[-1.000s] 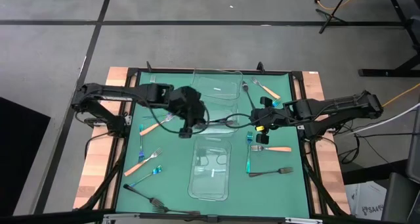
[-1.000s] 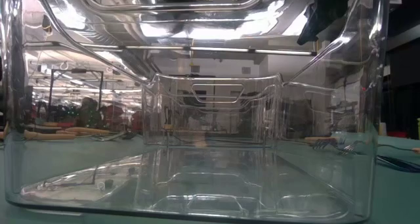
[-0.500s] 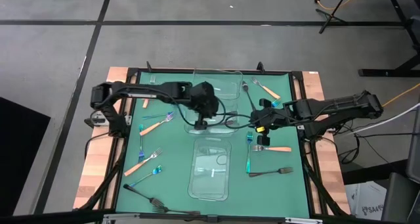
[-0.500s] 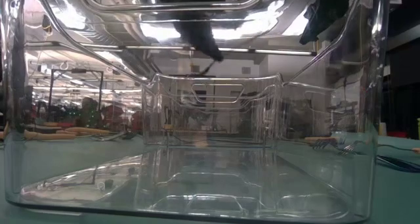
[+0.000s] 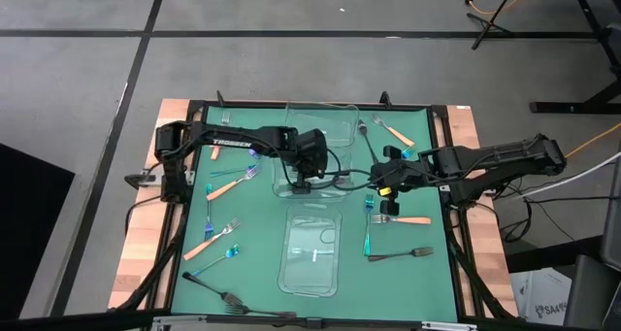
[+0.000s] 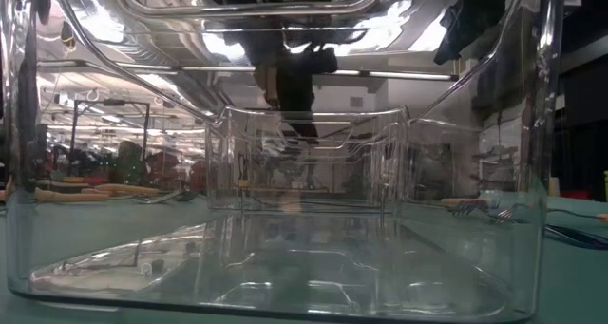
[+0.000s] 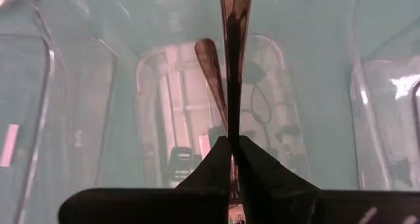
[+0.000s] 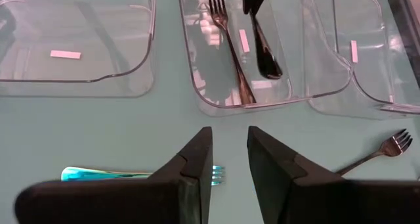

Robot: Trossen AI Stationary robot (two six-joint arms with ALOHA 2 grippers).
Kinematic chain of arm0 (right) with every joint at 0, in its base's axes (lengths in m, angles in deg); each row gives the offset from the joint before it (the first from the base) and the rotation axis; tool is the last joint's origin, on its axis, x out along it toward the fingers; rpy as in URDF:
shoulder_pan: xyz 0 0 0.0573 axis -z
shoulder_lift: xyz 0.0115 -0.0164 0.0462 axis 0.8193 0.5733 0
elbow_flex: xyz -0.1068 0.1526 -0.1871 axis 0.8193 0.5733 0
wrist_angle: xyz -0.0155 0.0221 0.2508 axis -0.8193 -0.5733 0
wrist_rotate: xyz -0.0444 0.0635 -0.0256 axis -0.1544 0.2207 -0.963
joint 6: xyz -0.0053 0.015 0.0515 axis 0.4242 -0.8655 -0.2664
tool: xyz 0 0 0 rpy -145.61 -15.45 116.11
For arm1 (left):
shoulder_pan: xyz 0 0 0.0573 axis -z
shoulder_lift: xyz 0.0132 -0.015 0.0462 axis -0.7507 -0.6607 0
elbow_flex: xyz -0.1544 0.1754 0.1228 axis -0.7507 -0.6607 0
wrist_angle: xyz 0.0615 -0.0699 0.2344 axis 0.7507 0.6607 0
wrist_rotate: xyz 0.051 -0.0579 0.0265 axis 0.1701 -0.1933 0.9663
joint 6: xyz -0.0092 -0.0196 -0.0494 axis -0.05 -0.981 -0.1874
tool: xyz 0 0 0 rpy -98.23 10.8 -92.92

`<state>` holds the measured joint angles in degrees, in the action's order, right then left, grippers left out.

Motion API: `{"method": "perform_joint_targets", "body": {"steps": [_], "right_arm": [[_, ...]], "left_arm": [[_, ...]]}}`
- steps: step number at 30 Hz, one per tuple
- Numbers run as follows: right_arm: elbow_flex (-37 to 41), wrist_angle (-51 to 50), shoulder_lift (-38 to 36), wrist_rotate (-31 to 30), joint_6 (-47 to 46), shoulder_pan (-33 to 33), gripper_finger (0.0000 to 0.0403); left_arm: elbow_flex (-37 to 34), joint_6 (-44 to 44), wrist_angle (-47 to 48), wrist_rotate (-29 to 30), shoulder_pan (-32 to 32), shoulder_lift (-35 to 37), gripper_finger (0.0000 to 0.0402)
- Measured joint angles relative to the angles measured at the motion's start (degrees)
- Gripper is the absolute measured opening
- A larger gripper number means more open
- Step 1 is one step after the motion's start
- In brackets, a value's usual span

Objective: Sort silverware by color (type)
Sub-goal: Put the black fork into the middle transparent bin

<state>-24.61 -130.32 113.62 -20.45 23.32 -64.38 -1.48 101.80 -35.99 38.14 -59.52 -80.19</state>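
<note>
My left gripper (image 5: 301, 187) is over the middle clear container (image 5: 283, 187), shut on a dark fork (image 7: 234, 66) whose handle slants down into it. A second dark fork (image 8: 226, 46) lies flat on that container's floor. The right wrist view shows the held fork's rounded handle end (image 8: 269, 66) low inside the container; whether it touches the floor I cannot tell. My right gripper (image 5: 380, 188) waits open to the right of the containers, above a blue-teal fork (image 8: 131, 175) lying on the mat, nothing between its fingers (image 8: 197, 158). My left gripper pinches the dark fork between its two fingers (image 7: 216, 159), which hide the end they are on. The free length of handle (image 7: 231, 119) runs on beyond the fingertips, along the fingers. The fingers come slanting down from the table's left, and the fork hangs tilted, handle end lowest.
A far clear container (image 5: 320, 122) and a near one (image 5: 310, 248) flank the middle one. Orange-handled forks (image 5: 233, 185), (image 5: 209, 242), (image 5: 408, 219), blue-teal forks (image 5: 218, 263), (image 5: 369, 236) and dark forks (image 5: 398, 254), (image 5: 223, 294) lie scattered on the green mat (image 5: 252, 224).
My left gripper has carried the dark fork toward the table's right and down, from beside the middle container to over it, tipping steeper. The fork's handle now reaches into the container. The gripper has stayed shut on the fork.
</note>
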Motion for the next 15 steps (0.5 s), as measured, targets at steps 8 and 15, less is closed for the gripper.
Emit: {"method": "perform_joint_targets", "body": {"steps": [8,15], "right_arm": [[0.00,0.17,0.00,0.00,0.01,-0.01,0.0085],[0.00,0.20,0.00,0.00,0.02,-0.02,0.0085]], "left_arm": [[-0.07,-0.28,0.51,0.11,0.00,-2.14,0.0005],[-0.07,-0.31,0.96,0.14,0.00,-4.33,0.0005]]}}
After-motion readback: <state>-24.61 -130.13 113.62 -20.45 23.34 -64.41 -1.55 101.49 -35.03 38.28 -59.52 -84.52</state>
